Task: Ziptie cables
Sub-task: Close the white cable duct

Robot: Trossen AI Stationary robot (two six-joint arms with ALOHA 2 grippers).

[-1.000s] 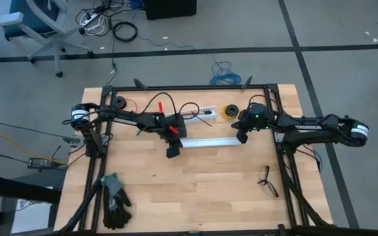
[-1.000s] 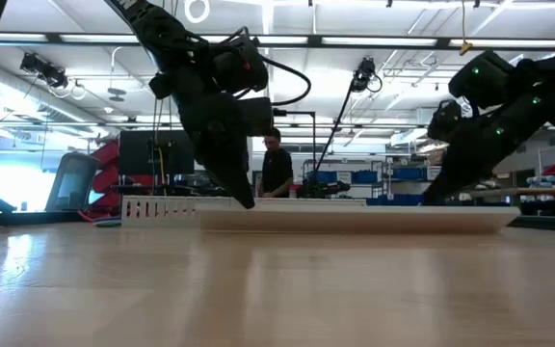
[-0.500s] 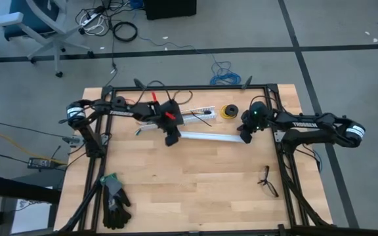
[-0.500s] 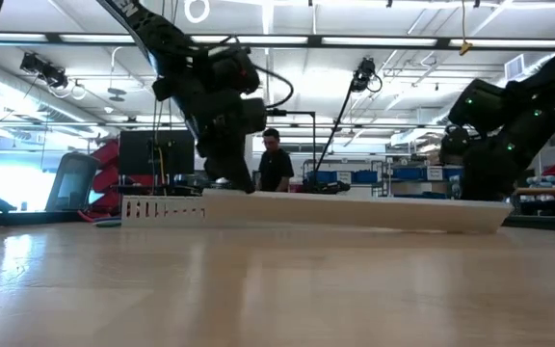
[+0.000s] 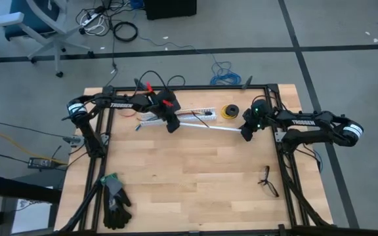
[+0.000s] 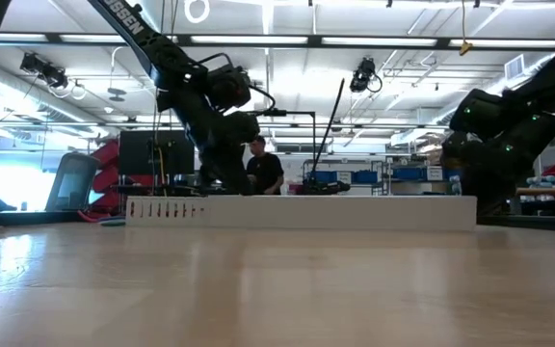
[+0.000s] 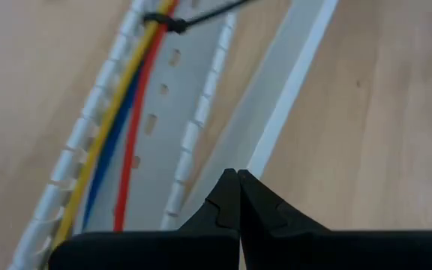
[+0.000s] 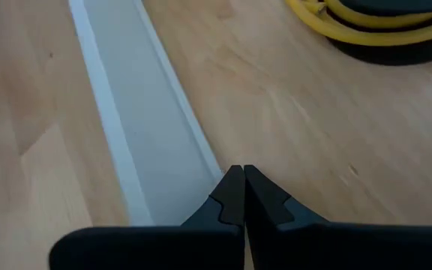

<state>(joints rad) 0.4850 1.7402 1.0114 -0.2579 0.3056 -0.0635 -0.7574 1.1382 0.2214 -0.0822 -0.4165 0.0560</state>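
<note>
Cables (image 7: 118,124): red, blue and yellow strands, lying inside the slotted channel (image 7: 167,112) at the back of the table (image 5: 195,190). The ziptie (image 7: 172,24) is already looped across them in the channel, its tail sticking out to one side.

Cover strip (image 5: 209,128): plain white length. A second ago it sat well forward of the slotted channel; I have since pushed it back, and it now lies just beside the channel, nearly parallel. I judge the bundling done and the cover being lined up for closing.

Left gripper (image 7: 237,176): fingers closed on the cover strip's edge, holding it at the end nearest the channel.

Right gripper (image 8: 242,172): fingers closed on the cover strip's edge, holding its far end.

Yellow wire spool (image 8: 366,22): just past the channel's right end.

Surface: pale wood planks. A glove (image 5: 115,200) and a small black forked object (image 5: 266,180) lie well forward of the channel.

Room: grey floor, loose blue cord (image 5: 225,72) behind the channel; a person (image 6: 261,169) stands far beyond it.
</note>
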